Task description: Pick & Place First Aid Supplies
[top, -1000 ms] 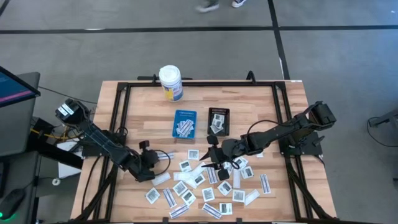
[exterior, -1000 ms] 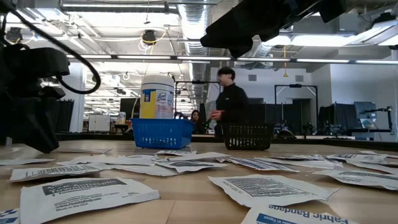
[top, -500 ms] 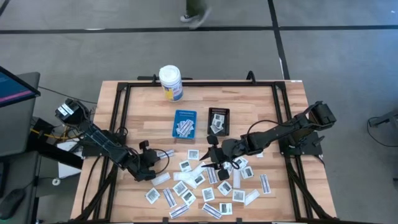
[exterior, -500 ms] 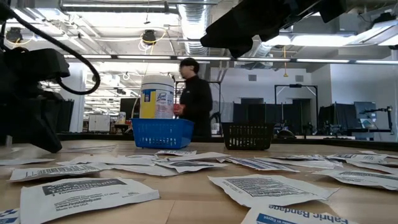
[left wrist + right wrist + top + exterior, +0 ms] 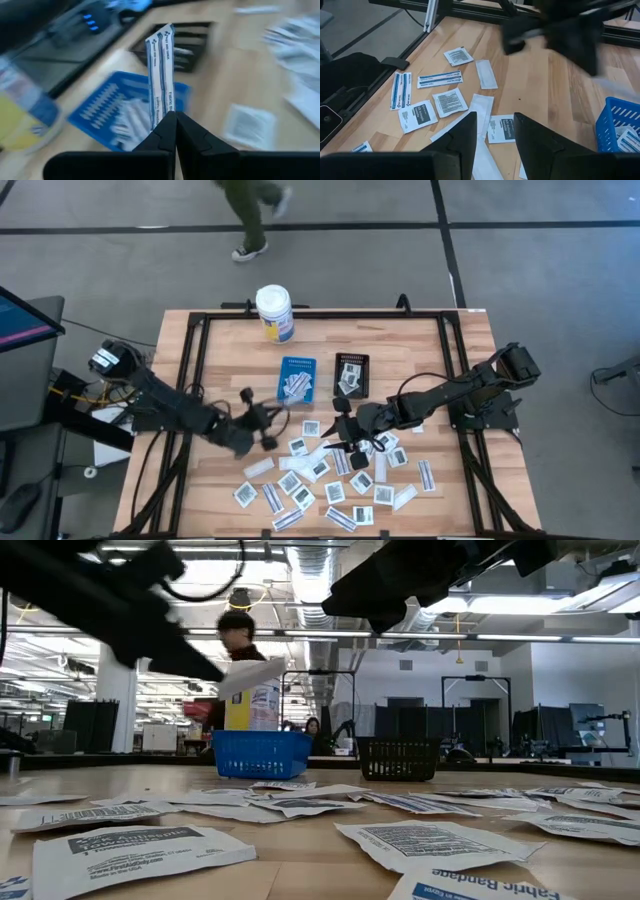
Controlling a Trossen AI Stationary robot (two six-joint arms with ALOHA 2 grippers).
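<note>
While the left gripper (image 5: 170,131) was raised above the table (image 5: 420,350), its fingers were clamped on a narrow strip packet (image 5: 161,75), near the blue tray (image 5: 102,112); motion blur hid detail. The right gripper (image 5: 492,132), fingers apart, hung over the scattered packets (image 5: 330,475).

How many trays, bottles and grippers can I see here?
Trays: 2, blue tray and black tray.
Bottle: 1.
Grippers: 2, left gripper holding a strip near the blue tray, right gripper open over the packets.
Total: 5.
</note>
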